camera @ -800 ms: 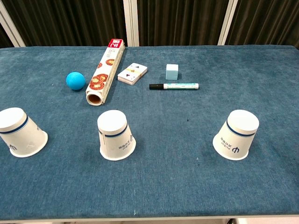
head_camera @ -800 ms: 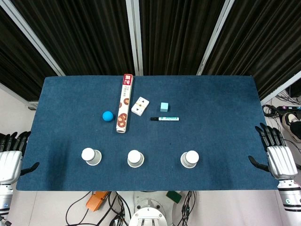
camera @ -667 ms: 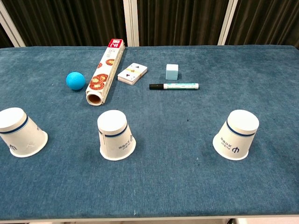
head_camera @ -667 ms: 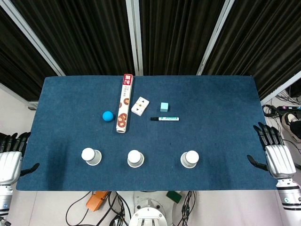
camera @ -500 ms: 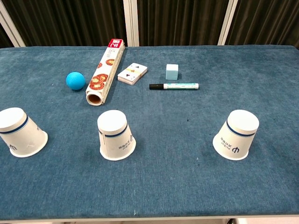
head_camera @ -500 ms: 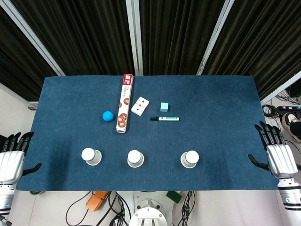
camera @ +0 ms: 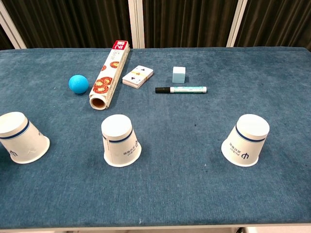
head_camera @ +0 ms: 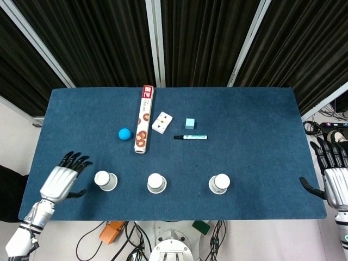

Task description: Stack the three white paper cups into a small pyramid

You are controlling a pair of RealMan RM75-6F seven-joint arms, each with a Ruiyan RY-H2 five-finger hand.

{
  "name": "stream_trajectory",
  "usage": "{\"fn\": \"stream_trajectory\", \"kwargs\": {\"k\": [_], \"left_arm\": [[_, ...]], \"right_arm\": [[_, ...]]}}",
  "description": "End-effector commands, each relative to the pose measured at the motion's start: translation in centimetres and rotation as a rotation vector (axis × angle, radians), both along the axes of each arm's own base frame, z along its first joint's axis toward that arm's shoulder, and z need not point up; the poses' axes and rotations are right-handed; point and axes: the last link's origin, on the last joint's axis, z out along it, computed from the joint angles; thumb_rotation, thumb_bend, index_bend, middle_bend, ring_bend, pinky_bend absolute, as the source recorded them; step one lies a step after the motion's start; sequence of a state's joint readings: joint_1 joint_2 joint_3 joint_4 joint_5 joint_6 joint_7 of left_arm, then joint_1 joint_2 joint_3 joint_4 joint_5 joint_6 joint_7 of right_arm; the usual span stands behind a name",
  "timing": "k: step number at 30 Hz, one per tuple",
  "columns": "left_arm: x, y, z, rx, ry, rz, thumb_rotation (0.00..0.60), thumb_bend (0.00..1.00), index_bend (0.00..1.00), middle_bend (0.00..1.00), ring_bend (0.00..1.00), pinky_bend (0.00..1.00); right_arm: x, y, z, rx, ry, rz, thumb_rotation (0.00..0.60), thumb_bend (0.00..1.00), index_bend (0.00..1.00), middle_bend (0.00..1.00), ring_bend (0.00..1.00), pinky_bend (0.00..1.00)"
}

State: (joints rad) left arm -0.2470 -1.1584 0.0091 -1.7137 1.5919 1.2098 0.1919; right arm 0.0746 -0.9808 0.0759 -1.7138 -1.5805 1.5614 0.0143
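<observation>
a wide rectangular table covered in dark blue cloth (head_camera: 250, 136) carries everything, with black ribbed curtains behind it. the robot's left hand (head_camera: 61, 181), grey-backed with black fingers spread apart and holding nothing, hovers over the table's near left corner, just beside the leftmost cup but not touching it. the robot's right hand (head_camera: 337, 182) hangs off the right edge of the table, fingers likewise spread and empty; neither hand appears in the chest view. a long printed cardboard tube with a red end (head_camera: 143, 125) lies lengthwise toward the back, left of centre. three white paper cups with a thin blue ring stand upside down in a row along the near edge, well apart from one another: the left paper cup (camera: 20, 137), the middle paper cup (camera: 120, 140) and the right paper cup (camera: 246, 140); none is stacked yet. just right of the tube lies a small deck of playing cards (camera: 137, 76), then a white marker pen with a black cap (camera: 181, 89), and behind it a small pale blue cube (camera: 179, 74). a bright blue ball (camera: 78, 84) sits just left of the tube.
</observation>
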Motion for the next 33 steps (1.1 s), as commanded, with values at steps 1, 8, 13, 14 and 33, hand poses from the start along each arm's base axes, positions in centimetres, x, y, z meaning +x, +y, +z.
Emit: {"fn": "stream_trajectory", "kwargs": {"k": [1, 8, 13, 14, 33], "left_arm": [[1.4, 0.7, -1.2, -0.051, 0.002, -0.029, 0.6, 0.18, 0.23, 0.14, 0.08, 0.01], [1.7, 1.2, -2.3, -0.108, 0.005, 0.001, 0.6, 0.21, 0.23, 0.14, 0.07, 0.01], [1.6, 1.4, -2.8, -0.124, -0.001, 0.015, 0.6, 0.26, 0.23, 0.14, 0.07, 0.01], [1.6, 1.4, -2.8, -0.125, -0.002, 0.016, 0.6, 0.26, 0.23, 0.14, 0.07, 0.01], [0.9, 2.1, -3.5, -0.144, -0.015, 0.039, 0.6, 0.35, 0.39, 0.14, 0.07, 0.01]], "right_arm": [[-0.1, 0.0, -0.1, 0.003, -0.002, -0.001, 0.6, 0.35, 0.0, 0.0, 0.0, 0.0], [-0.3, -0.3, -0.6, 0.022, -0.006, -0.01, 0.6, 0.35, 0.0, 0.0, 0.0, 0.0], [-0.5, -0.6, -0.9, 0.028, -0.009, -0.015, 0.6, 0.35, 0.0, 0.0, 0.0, 0.0], [-0.5, -0.6, -0.9, 0.029, -0.009, -0.015, 0.6, 0.35, 0.0, 0.0, 0.0, 0.0], [-0.5, -0.7, -1.2, 0.035, -0.009, -0.024, 0.6, 0.35, 0.0, 0.0, 0.0, 0.0]]}}
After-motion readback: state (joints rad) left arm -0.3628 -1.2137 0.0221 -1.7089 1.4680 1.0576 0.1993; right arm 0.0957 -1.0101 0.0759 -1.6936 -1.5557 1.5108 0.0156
